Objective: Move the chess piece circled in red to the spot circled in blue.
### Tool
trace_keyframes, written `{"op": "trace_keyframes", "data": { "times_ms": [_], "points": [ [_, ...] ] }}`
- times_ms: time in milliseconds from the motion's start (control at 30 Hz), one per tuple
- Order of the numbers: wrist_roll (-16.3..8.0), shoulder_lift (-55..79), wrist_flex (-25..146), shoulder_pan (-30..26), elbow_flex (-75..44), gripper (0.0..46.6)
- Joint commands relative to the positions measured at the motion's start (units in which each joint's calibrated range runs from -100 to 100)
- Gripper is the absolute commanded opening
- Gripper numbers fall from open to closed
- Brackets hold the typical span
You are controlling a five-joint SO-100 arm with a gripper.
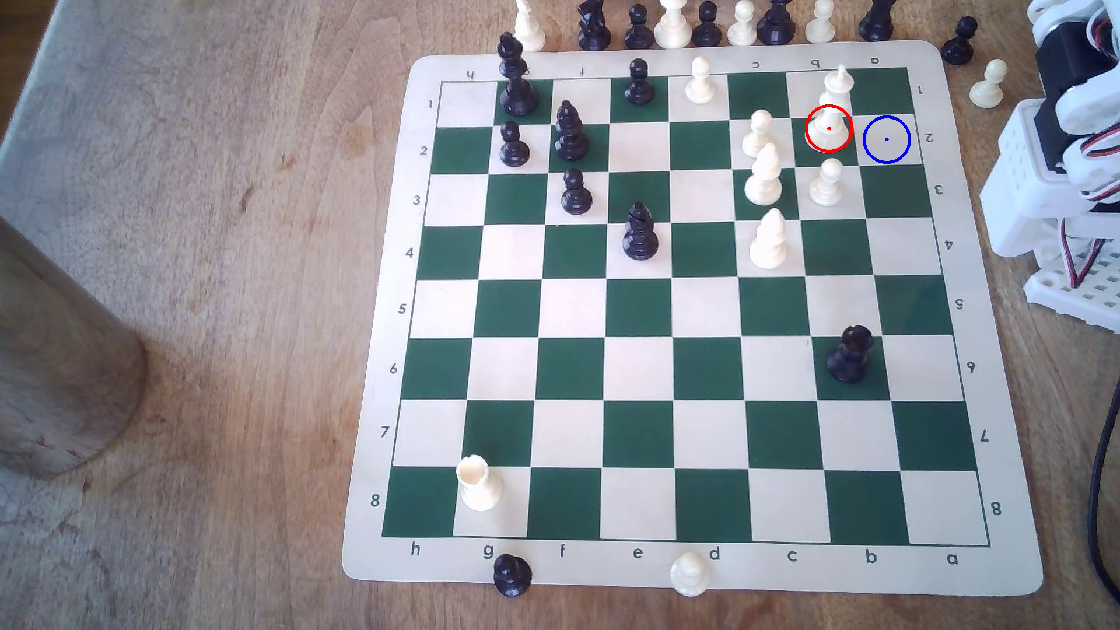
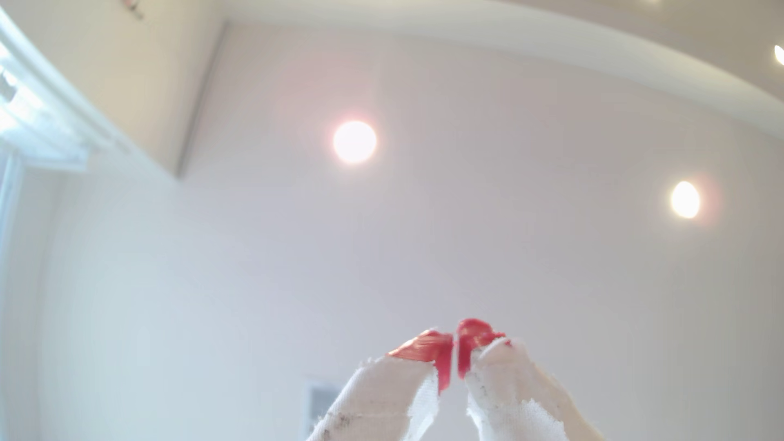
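Cream king (image 1: 835, 100) is standing inside the red ring, upper right of the exterior view, just beside the blue-ringed square (image 1: 886, 140). My end effector (image 2: 455, 352) is pointing at the ceiling, red tips nearly together, holding nothing.

king (image 1: 835, 103) hemmed by cream pawns (image 1: 826, 182) on two sides; blue-ringed square (image 1: 886, 140) beside it bare.

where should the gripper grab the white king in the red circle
Probably the slim body of the white king below its flared collar, coming down from above. It stands upright, with cream pawns close by on the exterior view's left and near side, so a side approach risks knocking them. The gripper is nearly shut and must open first.
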Motion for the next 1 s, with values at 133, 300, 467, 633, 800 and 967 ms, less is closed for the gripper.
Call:
{"op": "trace_keyframes", "data": {
  "times_ms": [133,300,467,633,800,967],
  "points": [
    [-6.1,0.1,11.9,0.5,1.2,0.2],
    [0.1,0.1,36.7,0.3,1.2,0.2],
    [3.3,0.1,54.0,1.6,0.1,0.2],
    [3.3,0.1,80.0,4.8,-10.1,0.2],
    [0.6,0.1,108.7,10.3,-22.2,0.2],
    [-5.3,5.1,145.4,14.2,-40.1,2.0]
  ]
}}
